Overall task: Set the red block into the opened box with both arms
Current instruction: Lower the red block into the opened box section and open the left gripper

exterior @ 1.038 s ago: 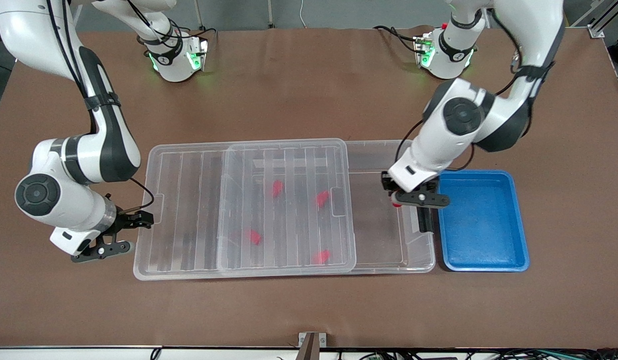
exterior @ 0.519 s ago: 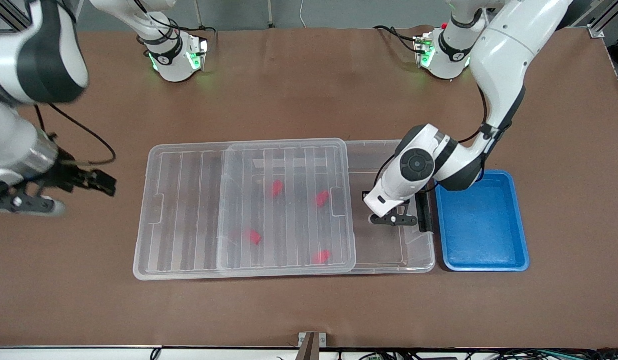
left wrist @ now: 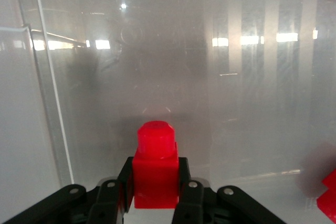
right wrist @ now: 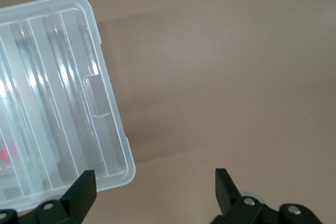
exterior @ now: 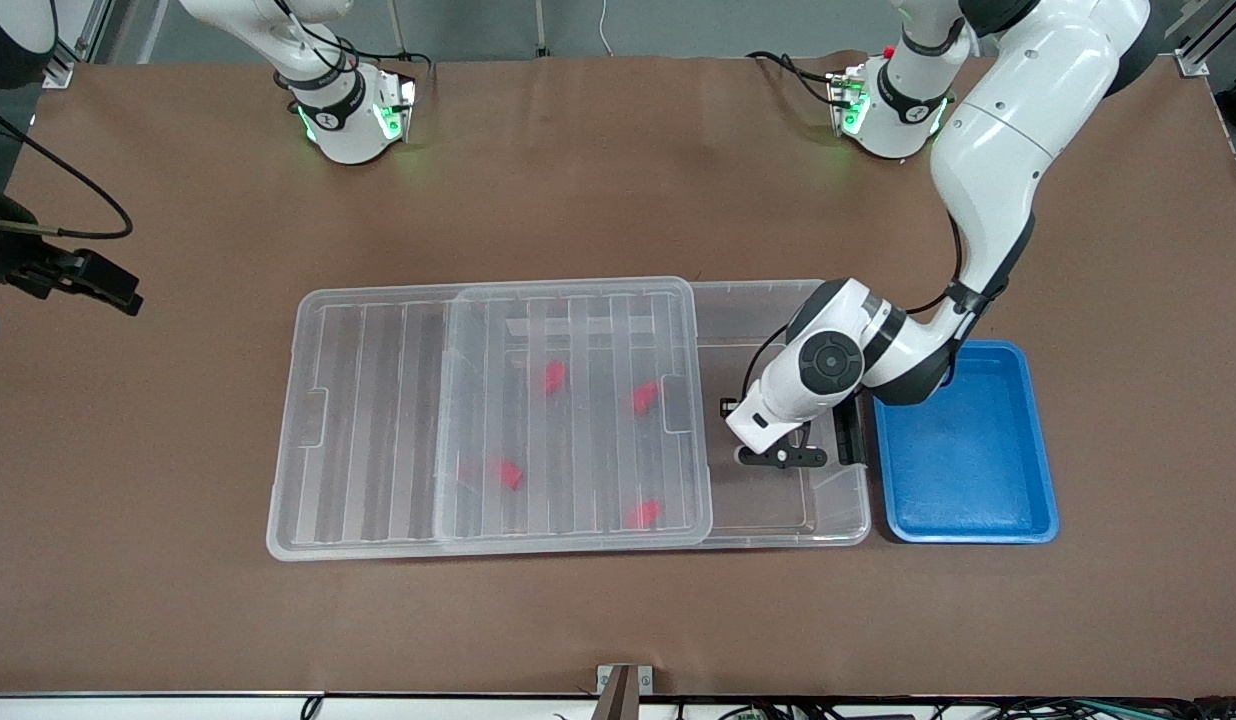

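Note:
The clear box [exterior: 784, 524] lies mid-table with its ribbed lid [exterior: 378, 420] slid toward the right arm's end, so a strip by the black handle [exterior: 851, 435] is uncovered. My left gripper [exterior: 781, 458] is down in that uncovered strip. In the left wrist view it is shut on a red block [left wrist: 155, 163], gripper [left wrist: 155, 187], just above the box floor. Several more red blocks [exterior: 555, 376] lie under the lid. My right gripper [right wrist: 153, 181] is open with nothing in it, over bare table past the lid's corner [right wrist: 113, 174].
A blue tray [exterior: 963, 445] stands right beside the box's handle end, toward the left arm's end. Brown table surface surrounds the box. In the front view the right arm is mostly out of frame.
The left gripper carried the red block from the handle end down into the uncovered part of the box. The right arm swung up and away from the lid's end, staying open.

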Controlling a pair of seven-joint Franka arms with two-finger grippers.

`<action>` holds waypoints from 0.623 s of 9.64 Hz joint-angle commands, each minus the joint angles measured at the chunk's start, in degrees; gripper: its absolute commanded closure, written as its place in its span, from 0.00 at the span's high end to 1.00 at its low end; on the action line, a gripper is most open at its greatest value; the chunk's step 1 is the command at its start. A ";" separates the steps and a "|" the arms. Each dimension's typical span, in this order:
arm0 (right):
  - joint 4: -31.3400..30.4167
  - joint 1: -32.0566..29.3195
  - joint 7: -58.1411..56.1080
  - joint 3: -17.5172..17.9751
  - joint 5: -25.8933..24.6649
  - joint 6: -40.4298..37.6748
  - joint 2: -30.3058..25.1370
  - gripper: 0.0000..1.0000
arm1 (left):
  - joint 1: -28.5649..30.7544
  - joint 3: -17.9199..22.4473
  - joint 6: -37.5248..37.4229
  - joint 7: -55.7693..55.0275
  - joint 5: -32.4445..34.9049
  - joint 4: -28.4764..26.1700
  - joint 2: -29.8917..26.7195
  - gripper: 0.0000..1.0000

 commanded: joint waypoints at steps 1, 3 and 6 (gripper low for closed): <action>-2.26 -0.32 -3.25 -2.63 2.24 0.06 -1.95 1.00 | 0.10 -0.16 0.18 -0.88 1.84 0.92 1.44 1.00; -2.70 -0.33 -10.44 -7.10 4.09 0.41 -1.78 1.00 | 0.98 -0.60 -1.04 -0.26 1.14 0.49 -3.11 1.00; -3.84 -0.41 -16.87 -10.11 4.19 1.64 -1.51 0.65 | 0.37 0.01 -12.43 0.08 0.53 0.57 -15.58 1.00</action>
